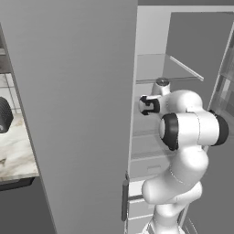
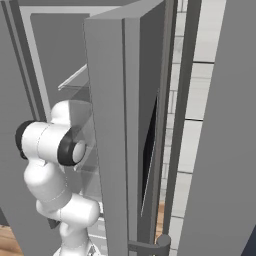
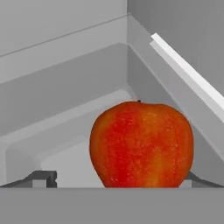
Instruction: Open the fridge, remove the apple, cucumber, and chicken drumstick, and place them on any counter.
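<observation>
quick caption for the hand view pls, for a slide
Open gripper closing in on the red-orange apple, which sits on a white shelf in a corner of the fridge interior.

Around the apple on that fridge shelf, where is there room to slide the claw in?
Bare white shelf lies between the apple and the fridge's back wall, and beside the dark fingertip away from the white-edged side wall. Crowded between the apple and that side wall.

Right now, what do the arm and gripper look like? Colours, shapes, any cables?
The arm is glossy white, built of rounded, bulbous links with dark, nearly black rings at the joints. A small black fitting sits at its far end. The gripper shows two small dark grey finger tips. No cables or markings are visible.
</observation>
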### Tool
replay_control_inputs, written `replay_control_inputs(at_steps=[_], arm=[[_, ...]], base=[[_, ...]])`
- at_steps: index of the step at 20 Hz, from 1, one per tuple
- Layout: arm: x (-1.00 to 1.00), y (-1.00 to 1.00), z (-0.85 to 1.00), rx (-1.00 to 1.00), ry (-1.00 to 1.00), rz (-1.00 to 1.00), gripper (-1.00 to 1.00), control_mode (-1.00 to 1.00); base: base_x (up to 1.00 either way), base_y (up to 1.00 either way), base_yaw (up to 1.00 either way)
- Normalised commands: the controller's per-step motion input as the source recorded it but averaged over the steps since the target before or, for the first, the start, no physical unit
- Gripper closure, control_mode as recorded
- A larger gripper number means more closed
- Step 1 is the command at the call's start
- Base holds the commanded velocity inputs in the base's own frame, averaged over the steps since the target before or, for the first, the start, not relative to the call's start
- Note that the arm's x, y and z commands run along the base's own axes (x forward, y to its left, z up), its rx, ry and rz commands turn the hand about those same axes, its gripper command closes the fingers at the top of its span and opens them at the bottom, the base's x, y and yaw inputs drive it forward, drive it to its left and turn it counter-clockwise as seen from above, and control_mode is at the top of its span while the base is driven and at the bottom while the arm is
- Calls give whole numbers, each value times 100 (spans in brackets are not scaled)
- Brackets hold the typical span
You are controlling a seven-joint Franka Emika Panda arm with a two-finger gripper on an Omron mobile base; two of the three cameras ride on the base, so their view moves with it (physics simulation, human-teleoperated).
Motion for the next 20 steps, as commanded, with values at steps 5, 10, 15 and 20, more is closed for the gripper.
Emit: replay_control_inputs(at_steps=[5,10,15,20], arm=[[9,-12,-51,-5,0,0,-100,-100],[5,-21,-55,-6,0,0,-100,-100],[10,-25,-37,-1,0,0,-100,-100],[11,-18,-31,0,0,0,-100,-100]], base=[[0,0,0],[0,0,0],[0,0,0],[0,0,0]])
